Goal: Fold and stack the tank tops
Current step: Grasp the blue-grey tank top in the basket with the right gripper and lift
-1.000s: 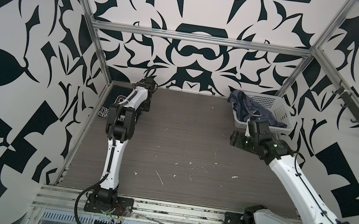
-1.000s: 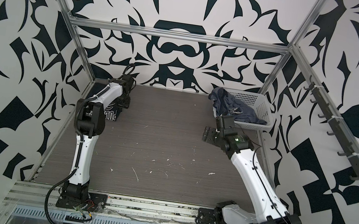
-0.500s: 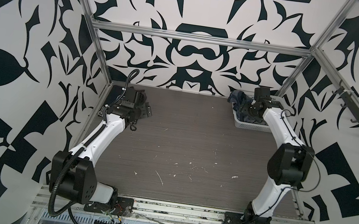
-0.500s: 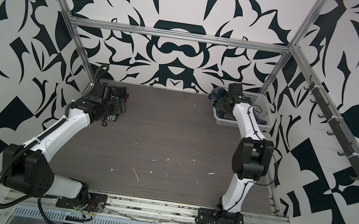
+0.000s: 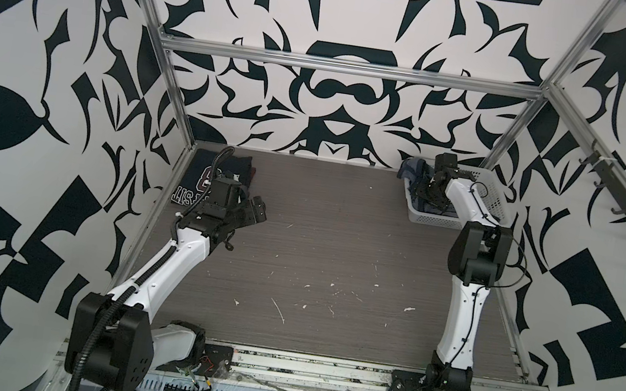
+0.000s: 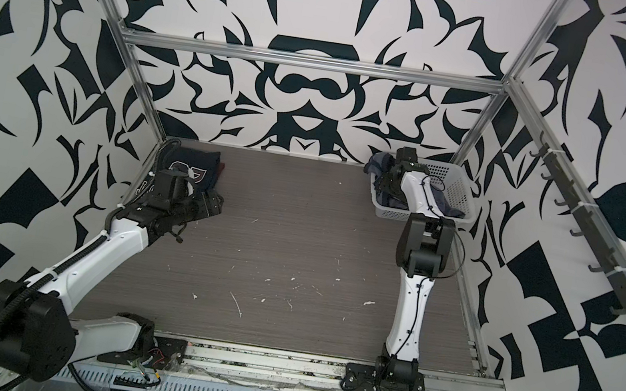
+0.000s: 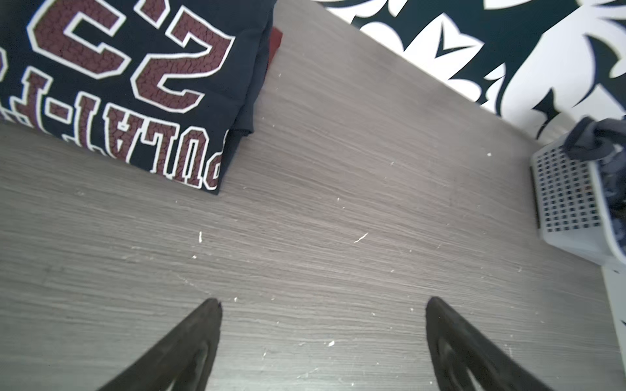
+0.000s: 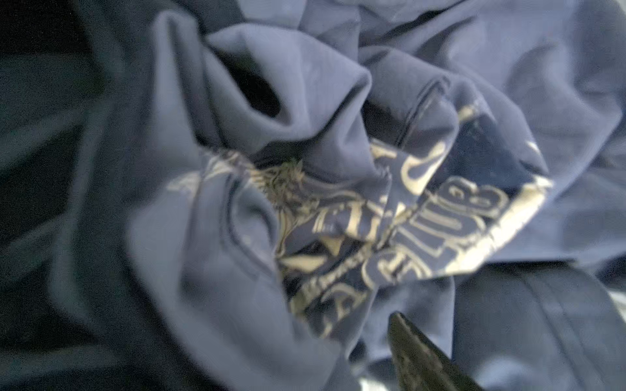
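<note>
The navy tank top [image 5: 197, 171] [image 6: 203, 161] lies folded into a flat, thick rectangle at the far corner of the table [image 5: 336, 250], straight across from the white basket [image 5: 438, 220] [image 6: 397, 214]. Its long axis runs from the back wall toward the table's front, roughly parallel to the basket's short side. In the left wrist view the cloth [image 7: 135, 67] is matte and dark. It carries a cracked dark-red "23" outlined in white and a row of block letters below it, of which "OULAT" can be read. The lettered end points to the front. A strip of red trim peeks out on the edge that faces the basket.

The slate-blue tank top [image 5: 412, 169] [image 6: 379, 162] sits crumpled inside the basket, so no long axis shows. One fold hangs over the rim on the side toward the navy top. Up close the soft, wrinkled jersey [image 8: 305, 101] bears a pale cream print on a darker patch, with "LUB" legible.

The basket is rectangular perforated plastic [image 7: 565, 203].

The left gripper [image 5: 260, 212] [image 6: 215, 203] [image 7: 321, 303] hovers over bare wood-grain table, on the basket side of the navy top, jaws wide apart and empty. The right gripper [image 5: 427, 190] [image 6: 387, 182] is down in the basket, on the cloth. One dark finger [image 8: 416, 348] shows well off centre, so the jaws stand apart; the other is hidden.
</note>
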You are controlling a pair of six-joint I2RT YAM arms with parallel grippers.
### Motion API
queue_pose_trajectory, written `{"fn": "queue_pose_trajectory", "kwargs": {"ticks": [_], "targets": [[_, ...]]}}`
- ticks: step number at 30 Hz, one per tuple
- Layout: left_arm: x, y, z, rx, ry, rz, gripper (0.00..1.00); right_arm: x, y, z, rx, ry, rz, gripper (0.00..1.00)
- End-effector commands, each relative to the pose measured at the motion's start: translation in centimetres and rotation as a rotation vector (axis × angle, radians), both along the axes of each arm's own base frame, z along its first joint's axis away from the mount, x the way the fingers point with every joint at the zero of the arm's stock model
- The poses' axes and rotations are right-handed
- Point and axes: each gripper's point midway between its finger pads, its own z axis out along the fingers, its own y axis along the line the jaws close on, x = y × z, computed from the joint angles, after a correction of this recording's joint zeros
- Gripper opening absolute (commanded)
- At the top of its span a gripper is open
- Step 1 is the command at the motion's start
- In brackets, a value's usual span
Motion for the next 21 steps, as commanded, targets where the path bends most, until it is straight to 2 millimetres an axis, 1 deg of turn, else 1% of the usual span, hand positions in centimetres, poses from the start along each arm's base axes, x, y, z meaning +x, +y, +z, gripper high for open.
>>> {"fn": "queue_pose_trajectory", "kwargs": {"ticks": [1,3,4,6,7,8,9,10,13,16,19,21], "targets": [[0.2,-0.3,0.4,-0.035,-0.026,0.005,0.97,0.8,-0.4,1.5,-0.002,-0.024,0.006,0.79],[0.1,-0.4,0.2,-0.040,-0.021,0.001,0.97,1.1,-0.5,1.3,-0.003,-0.022,0.006,0.70],[0.1,-0.4,0.2,-0.043,-0.020,0.001,0.97,1.3,-0.7,1.3,-0.001,-0.026,0.007,0.63],[0.1,-0.4,0.2,-0.044,-0.017,0.003,0.97,1.5,-0.8,1.8,0.005,-0.035,0.007,0.44],[0.0,-0.4,0.1,-0.044,-0.015,0.004,0.97,1.6,-0.9,2.3,0.003,-0.045,0.002,0.31],[0.0,-0.4,0.1,-0.046,-0.015,0.003,0.97,1.5,-1.1,2.9,-0.004,-0.054,-0.002,0.18],[-0.1,-0.4,0.2,-0.048,-0.016,0.002,0.97,1.4,-1.2,3.7,-0.010,-0.066,-0.008,0.08],[-0.1,-0.5,0.2,-0.051,-0.015,-0.001,0.97,1.3,-1.3,4.7,-0.015,-0.080,-0.014,0.00],[-0.2,-0.6,0.3,-0.057,-0.014,-0.005,0.97,0.7,-1.3,8.2,-0.011,-0.137,-0.026,0.00],[-0.4,-0.6,0.2,-0.054,-0.008,-0.007,0.97,-0.3,-1.4,12.5,-0.038,-0.207,-0.053,0.00],[-0.6,-0.5,0.4,-0.056,-0.007,-0.009,0.97,-1.6,-1.3,17.4,-0.050,-0.296,-0.063,0.00],[-0.8,-0.5,0.5,-0.058,-0.009,-0.009,0.97,-2.7,-1.0,21.1,-0.070,-0.363,-0.062,0.00]]}}
